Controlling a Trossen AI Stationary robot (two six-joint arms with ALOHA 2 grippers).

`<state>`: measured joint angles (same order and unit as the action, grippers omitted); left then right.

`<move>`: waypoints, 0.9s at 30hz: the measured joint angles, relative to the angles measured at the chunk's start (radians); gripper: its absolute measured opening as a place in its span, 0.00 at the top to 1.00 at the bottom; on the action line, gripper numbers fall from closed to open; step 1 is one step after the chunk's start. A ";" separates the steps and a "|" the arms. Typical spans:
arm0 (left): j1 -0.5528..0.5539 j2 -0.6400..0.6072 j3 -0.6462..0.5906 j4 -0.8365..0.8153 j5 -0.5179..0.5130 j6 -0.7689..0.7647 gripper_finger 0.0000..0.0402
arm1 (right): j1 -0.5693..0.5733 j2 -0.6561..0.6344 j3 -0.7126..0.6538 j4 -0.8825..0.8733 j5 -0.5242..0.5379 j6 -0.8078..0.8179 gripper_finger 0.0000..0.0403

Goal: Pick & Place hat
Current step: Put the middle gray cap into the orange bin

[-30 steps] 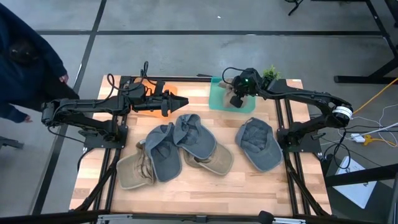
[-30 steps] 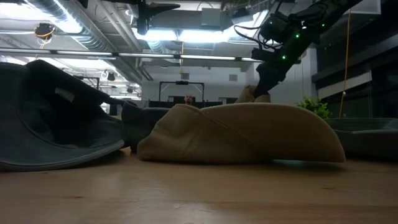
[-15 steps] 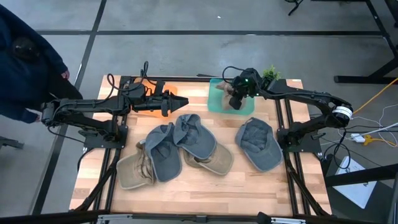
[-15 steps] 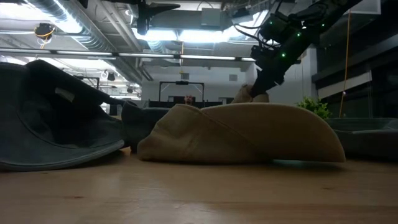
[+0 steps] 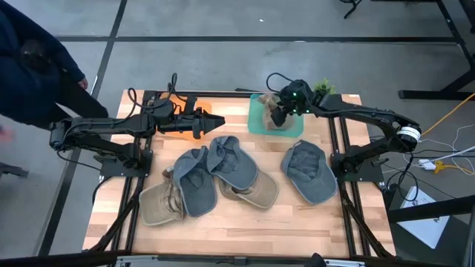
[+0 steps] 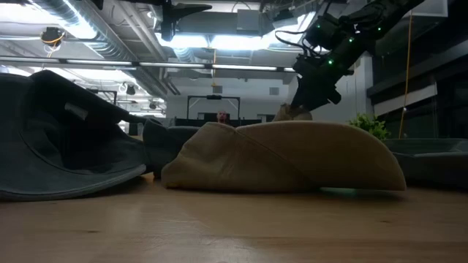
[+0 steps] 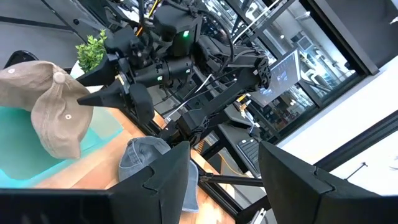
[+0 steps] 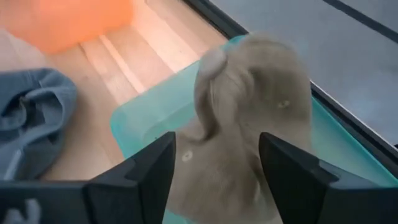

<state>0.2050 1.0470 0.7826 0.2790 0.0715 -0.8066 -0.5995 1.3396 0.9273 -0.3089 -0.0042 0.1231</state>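
Since a second ago: right tool [image 5: 280,111] now spread apart, grip on the tan hat [image 8: 249,130] let go, fingers standing either side of it over the teal bin [image 5: 257,119]. Tan hat slumped in that bin at the far side of the surface [image 5: 297,211]. Left tool [image 5: 215,121] unchanged, fingers apart and gripping nothing, hanging by the orange bin [image 5: 167,127]. Grey and tan hats [image 5: 215,174] heaped mid-surface, another grey hat [image 5: 309,172] just right of them.

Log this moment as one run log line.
right end effector: open over teal bin | tan hat: in bin | left end effector: open, waiting above orange bin
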 joint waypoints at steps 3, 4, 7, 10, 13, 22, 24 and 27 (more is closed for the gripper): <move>0.000 0.000 0.000 0.000 0.000 0.000 0.54 | 0.000 0.000 0.033 0.000 0.000 0.015 0.43; 0.000 0.000 0.000 0.000 0.000 0.000 0.54 | 0.000 0.000 0.045 -0.002 0.000 0.018 0.43; 0.000 0.000 0.000 0.000 0.000 0.000 0.54 | 0.000 0.000 0.086 -0.016 0.000 0.021 0.43; 0.000 0.000 0.000 0.000 0.000 0.008 0.54 | 0.000 0.000 0.133 -0.068 0.000 0.026 0.43; 0.000 0.000 0.000 0.000 0.000 0.018 0.54 | 0.000 0.000 0.184 -0.142 0.000 0.031 0.43; 0.000 0.000 0.000 0.000 0.000 0.053 0.54 | 0.002 0.000 0.288 -0.234 -0.204 0.090 0.43; 0.000 0.000 0.000 0.000 0.004 0.068 0.54 | 0.008 0.000 0.294 -0.235 -0.266 0.111 0.43; 0.000 0.000 0.000 -0.004 0.021 0.090 0.54 | 0.027 0.000 0.295 -0.236 -0.327 0.136 0.43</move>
<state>0.2048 1.0470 0.7826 0.2751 0.0927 -0.7166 -0.5720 1.3396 1.2221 -0.5446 -0.3310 0.2588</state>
